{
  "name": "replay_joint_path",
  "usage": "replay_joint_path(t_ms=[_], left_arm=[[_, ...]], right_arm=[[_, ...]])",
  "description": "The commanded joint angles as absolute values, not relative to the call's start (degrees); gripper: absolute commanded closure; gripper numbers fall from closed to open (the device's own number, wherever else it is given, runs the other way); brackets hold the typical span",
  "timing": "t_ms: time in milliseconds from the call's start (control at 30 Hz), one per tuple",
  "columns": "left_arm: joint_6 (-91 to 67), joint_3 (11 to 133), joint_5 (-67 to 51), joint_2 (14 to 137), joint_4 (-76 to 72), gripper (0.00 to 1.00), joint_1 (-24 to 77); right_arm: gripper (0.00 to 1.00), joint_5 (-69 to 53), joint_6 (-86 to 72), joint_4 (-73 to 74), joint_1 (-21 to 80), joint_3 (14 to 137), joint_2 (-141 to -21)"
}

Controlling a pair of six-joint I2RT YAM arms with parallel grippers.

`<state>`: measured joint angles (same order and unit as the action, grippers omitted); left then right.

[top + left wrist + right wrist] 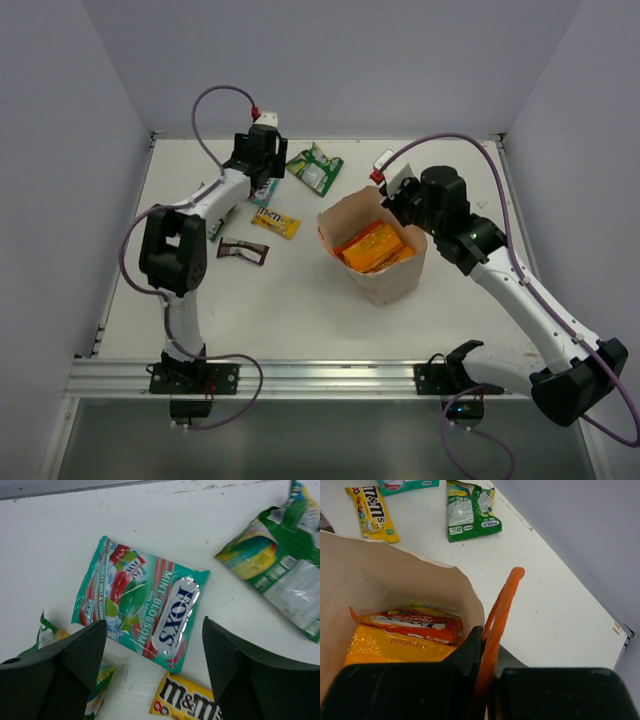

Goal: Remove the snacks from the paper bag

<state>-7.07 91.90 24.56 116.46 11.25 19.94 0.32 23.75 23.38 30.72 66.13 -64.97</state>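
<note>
right fingers [468, 654] pinch paper bag [395, 575], unclear overhead

**Bright, even light; soft close-ups**

Diffuse light from above leaves the white counter [300, 320] bright, with only a faint shadow beside the paper bag [390, 282]. White glare streaks the foil of the teal pouch [140, 602]; the green-white pouch [285, 565] is blurred at the frame edge. The left tool [154, 625] and right tool [487, 645] loom dark and out of focus.

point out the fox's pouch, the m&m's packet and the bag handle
Fox's pouch [177, 612]: left wrist view, the blue logo.
M&M's packet [372, 511]: right wrist view, the lettering.
bag handle [502, 605]: right wrist view, mid string.
</note>
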Motion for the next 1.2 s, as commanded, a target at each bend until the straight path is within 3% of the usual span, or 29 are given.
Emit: replay_joint_path(t_ms=[0, 133, 300, 667, 1167], left_arm=[[-9.40, 88.52, 17.86, 97.60, 5.98, 0.13, 22.67], [-8.62, 81.22, 11.09, 77.67, 7.29, 0.12, 28.37], [-11.24, 75.34, 0.38, 67.51, 10.45, 0.15, 36.63], [-13.17, 70.05, 7.81, 74.52, 10.99, 0.25, 53.51], [-22.58, 58.99, 21.52, 69.27, 2.57, 0.32, 57.39]], right_arm=[[1.00, -1.49, 25.66, 18.72, 30.76, 68.98, -64.07], [1.00, -1.58, 28.64, 18.46, 30.85, 71.54, -64.42], [1.00, -2.02, 32.77, 17.49, 30.85, 76.01, -65.30], [1.00, -0.45, 39.54, 13.02, 33.66, 77.25, -69.52], [1.00, 3.25, 46.40, 12.57, 35.60, 83.23, -69.61]])
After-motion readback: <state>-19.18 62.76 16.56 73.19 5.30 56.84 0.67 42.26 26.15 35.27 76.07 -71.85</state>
